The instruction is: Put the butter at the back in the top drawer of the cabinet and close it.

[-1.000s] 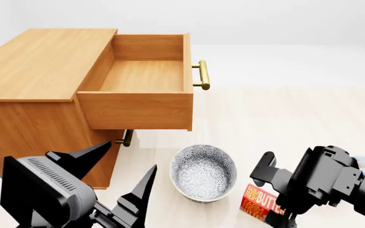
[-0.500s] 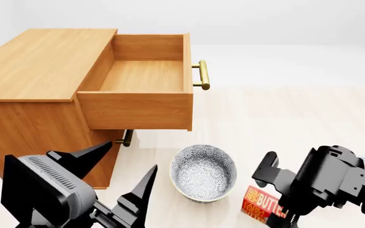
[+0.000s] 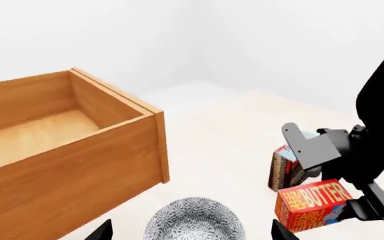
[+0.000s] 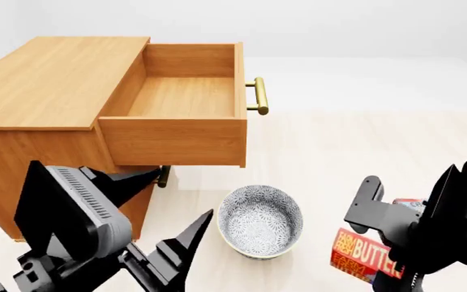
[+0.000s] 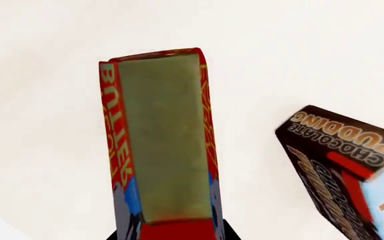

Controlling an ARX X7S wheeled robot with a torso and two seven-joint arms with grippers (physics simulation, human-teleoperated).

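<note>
The butter [image 4: 366,255] is a red and yellow box, tilted and clamped in my right gripper [image 4: 389,246], low above the floor to the right of the bowl. It also shows in the left wrist view [image 3: 312,200] and the right wrist view [image 5: 162,135]. The right gripper [image 5: 172,235] is shut on its lower end. The cabinet [image 4: 51,79] stands at the left with its top drawer [image 4: 186,97] pulled wide open and empty, brass handle [image 4: 256,96] toward the right. My left gripper [image 4: 177,199] is open and empty below the drawer front, over the bowl in its own view [image 3: 190,232].
A patterned grey bowl [image 4: 259,222] sits on the floor between the two grippers, below the open drawer. A dark chocolate pudding box [image 5: 345,170] stands just behind the butter [image 3: 287,167]. A lower drawer handle [image 4: 163,177] pokes out under the open drawer.
My right gripper has lifted the butter and carried it a little right and up. My left arm has risen and shifted right. The drawer and bowl have not moved.
</note>
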